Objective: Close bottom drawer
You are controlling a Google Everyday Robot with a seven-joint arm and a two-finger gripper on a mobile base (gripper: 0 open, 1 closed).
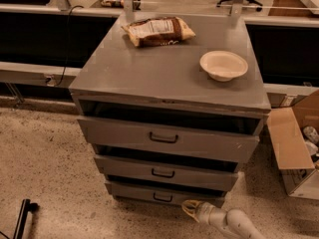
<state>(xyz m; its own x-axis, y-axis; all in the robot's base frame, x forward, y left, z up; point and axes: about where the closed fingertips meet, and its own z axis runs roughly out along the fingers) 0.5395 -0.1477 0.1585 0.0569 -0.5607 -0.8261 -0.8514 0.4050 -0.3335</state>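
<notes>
The bottom drawer (164, 195) is the narrowest grey front at the base of the cabinet, with a small dark loop handle (162, 198). It stands slightly out, with a dark gap above it. My gripper (189, 207) comes in low from the bottom right on a white arm (230, 222). Its yellowish tip is right at the drawer front's lower right part, just right of the handle. Whether it touches the front I cannot tell.
The middle drawer (164, 171) and the top drawer (167, 139) also stand partly out. A chip bag (157, 31) and a white bowl (223, 64) sit on the cabinet top. An open cardboard box (297, 148) stands at the right. A dark object (22, 218) stands on the floor at bottom left.
</notes>
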